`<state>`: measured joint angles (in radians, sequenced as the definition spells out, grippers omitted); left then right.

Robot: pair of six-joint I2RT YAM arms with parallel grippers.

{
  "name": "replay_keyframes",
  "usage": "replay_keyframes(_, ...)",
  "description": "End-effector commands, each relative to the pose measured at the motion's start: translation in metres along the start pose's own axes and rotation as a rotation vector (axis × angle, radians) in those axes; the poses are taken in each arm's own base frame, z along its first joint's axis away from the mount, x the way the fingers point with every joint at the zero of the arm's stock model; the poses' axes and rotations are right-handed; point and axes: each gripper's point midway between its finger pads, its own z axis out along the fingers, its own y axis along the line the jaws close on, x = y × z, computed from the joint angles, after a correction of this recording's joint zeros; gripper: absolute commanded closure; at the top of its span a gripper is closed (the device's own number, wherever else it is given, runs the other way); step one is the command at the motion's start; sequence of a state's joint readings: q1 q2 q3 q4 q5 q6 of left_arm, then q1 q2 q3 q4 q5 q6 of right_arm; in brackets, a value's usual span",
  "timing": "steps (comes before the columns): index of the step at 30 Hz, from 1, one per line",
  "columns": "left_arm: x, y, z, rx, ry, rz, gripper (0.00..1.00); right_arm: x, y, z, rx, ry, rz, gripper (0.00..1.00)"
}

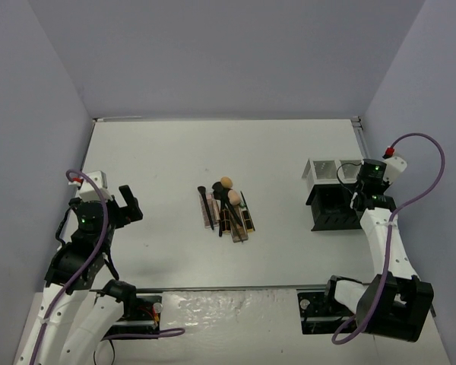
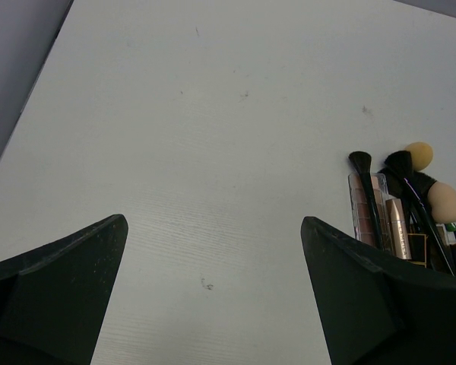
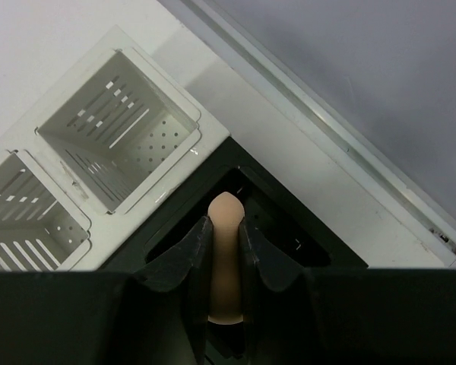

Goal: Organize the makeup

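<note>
The makeup lies in a pile (image 1: 226, 207) at the table's middle: two tan sponges (image 1: 226, 182), black brushes (image 1: 215, 211) and narrow palettes (image 1: 206, 208). It also shows at the right of the left wrist view (image 2: 399, 205). My left gripper (image 1: 129, 204) is open and empty, left of the pile. My right gripper (image 1: 362, 192) is shut on a tan egg-shaped sponge (image 3: 226, 258) and holds it over a black compartment of the organizer rack (image 1: 330, 199), beside its white compartments (image 3: 114, 122).
The table's right edge has a metal rail (image 3: 327, 129) just beside the rack. Grey walls enclose the table on three sides.
</note>
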<state>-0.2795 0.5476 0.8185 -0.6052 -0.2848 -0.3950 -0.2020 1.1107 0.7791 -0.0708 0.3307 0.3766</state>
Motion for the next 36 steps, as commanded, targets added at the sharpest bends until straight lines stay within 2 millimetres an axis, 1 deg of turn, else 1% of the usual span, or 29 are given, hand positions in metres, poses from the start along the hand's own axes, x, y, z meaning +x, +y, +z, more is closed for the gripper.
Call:
replay_keyframes(1,-0.008,-0.004,0.002,0.009,-0.025,-0.018,0.03,0.0,0.006,0.002,-0.024,-0.01,0.046,0.78)
replay_keyframes(5,-0.008,-0.004,0.002,0.007,-0.025,-0.017,0.03,0.004,0.006,-0.001,-0.039,0.0,0.052,0.52)
replay_keyframes(8,-0.007,-0.004,0.003,0.008,-0.021,-0.016,0.03,0.001,0.005,-0.003,-0.036,-0.013,0.058,0.42)
replay_keyframes(11,-0.007,-0.004,0.003,0.008,-0.021,-0.016,0.03,-0.003,0.005,-0.005,-0.036,-0.021,0.056,0.35)
replay_keyframes(13,-0.007,-0.005,0.003,0.01,-0.019,-0.015,0.03,-0.009,0.009,-0.01,-0.057,-0.033,0.053,0.32)
replay_keyframes(14,-0.006,-0.005,0.003,0.01,-0.018,-0.015,0.03,-0.012,0.017,-0.013,-0.1,-0.034,0.044,0.32)
replay_keyframes(15,-0.006,-0.005,0.003,0.01,-0.018,-0.015,0.03,-0.013,0.031,-0.019,-0.166,-0.03,0.033,0.32)
replay_keyframes(17,-0.007,-0.005,0.004,0.01,-0.018,-0.015,0.03,-0.025,0.055,-0.032,-0.282,-0.06,-0.008,0.32)
replay_keyframes(19,-0.006,-0.005,0.004,0.011,-0.016,-0.015,0.03,-0.029,0.092,-0.051,-0.423,-0.079,-0.051,0.32)
replay_keyframes(21,-0.006,-0.006,0.005,0.01,-0.015,-0.015,0.03,-0.023,0.138,-0.078,-0.564,-0.087,-0.103,0.33)
replay_keyframes(22,-0.006,-0.006,0.005,0.01,-0.013,-0.014,0.03,-0.018,0.157,-0.089,-0.622,-0.085,-0.13,0.33)
replay_keyframes(25,-0.005,-0.005,0.006,0.006,-0.009,-0.012,0.03,0.012,0.209,-0.116,-0.746,-0.048,-0.223,0.34)
replay_keyframes(26,-0.005,-0.004,0.006,0.003,-0.007,-0.011,0.03,0.018,0.223,-0.12,-0.773,-0.04,-0.25,0.34)
replay_keyframes(27,-0.005,-0.004,0.006,0.003,-0.006,-0.01,0.03,0.021,0.233,-0.132,-0.807,-0.045,-0.267,0.34)
replay_keyframes(29,-0.004,-0.004,0.007,0.002,-0.002,-0.009,0.03,0.059,0.266,-0.138,-0.847,0.004,-0.361,0.34)
replay_keyframes(30,-0.004,-0.004,0.007,-0.001,-0.003,-0.009,0.03,0.066,0.27,-0.147,-0.871,0.006,-0.381,0.34)
replay_keyframes(31,-0.004,-0.004,0.007,-0.002,-0.002,-0.01,0.03,0.085,0.286,-0.151,-0.887,0.028,-0.421,0.34)
replay_keyframes(32,-0.004,-0.004,0.007,-0.001,-0.003,-0.011,0.03,0.091,0.292,-0.146,-0.881,0.037,-0.429,0.34)
replay_keyframes(34,-0.003,-0.004,0.008,-0.003,0.003,-0.009,0.03,0.123,0.313,-0.147,-0.909,0.082,-0.473,0.36)
replay_keyframes(36,-0.003,-0.004,0.008,-0.004,0.001,-0.01,0.03,0.144,0.326,-0.148,-0.922,0.113,-0.491,0.37)
